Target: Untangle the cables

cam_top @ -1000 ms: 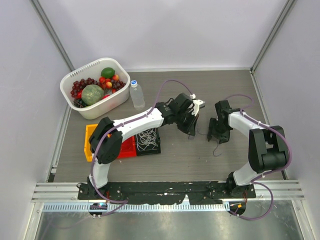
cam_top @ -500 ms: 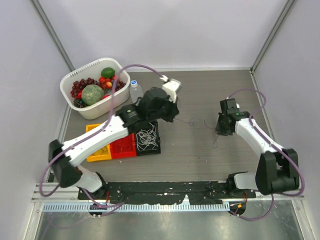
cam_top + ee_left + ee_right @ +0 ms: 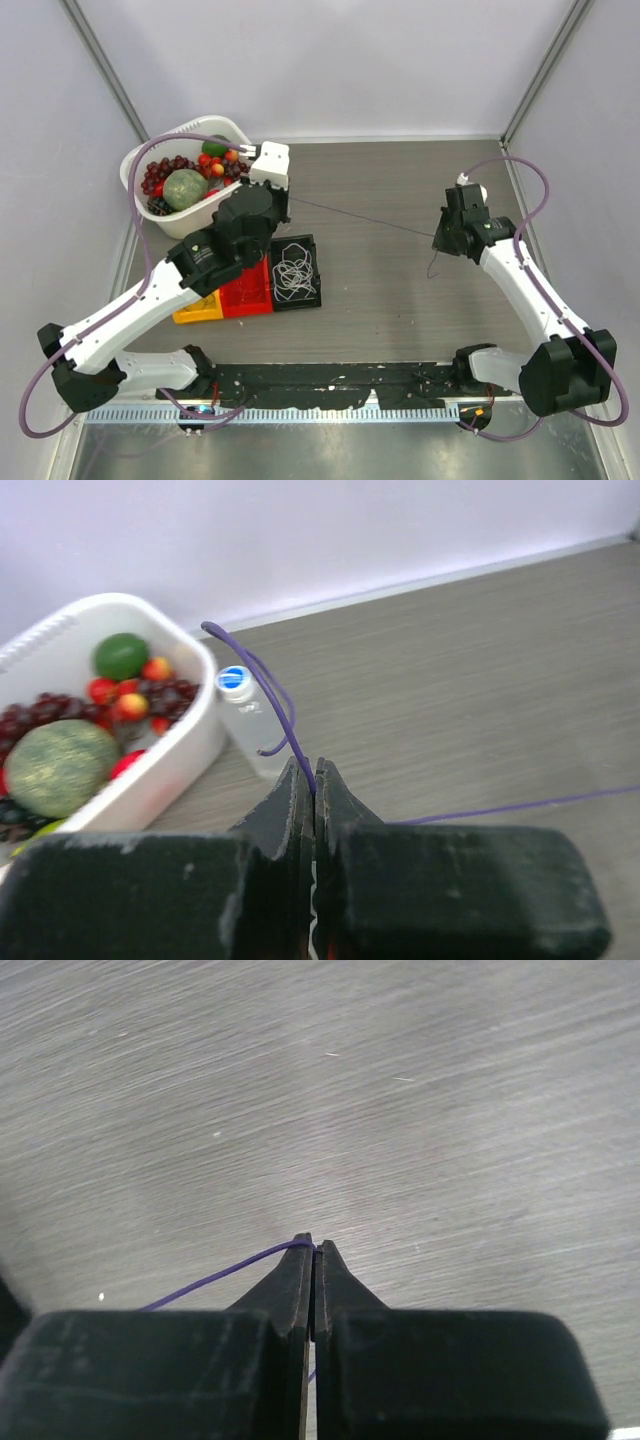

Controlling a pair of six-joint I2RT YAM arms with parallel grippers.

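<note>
The left tool point(image 3: 315, 772) is closed, its two fingers pressed together on a purple cable point(image 3: 294, 720). In the left wrist view the cable rises out of the tips, arcs toward the upper left of the frame and curls back on itself, while a second stretch runs off to the right edge, low over the tabletop point(image 3: 380, 290). The right tool point(image 3: 314, 1248) is also closed and pinches the same purple cable at its tips; in its wrist view the strand leaves to the lower left.

In the overhead view the cable is drawn into a straight, taut line between the two tools, from just left of centre down to the right of centre, and a short loose end hangs below the right tool.

Beyond the left tool, at the upper left, stands a white basket point(image 3: 170, 770) filled with fruit point(image 3: 58, 767), with a clear bottle point(image 3: 248, 725) with a blue-and-white cap just beside it. Below the left arm, a bundle of white cables point(image 3: 293, 272) lies coiled in a black tray point(image 3: 312, 298), which sits next to a red bin point(image 3: 248, 292) and an orange bin point(image 3: 198, 308).
</note>
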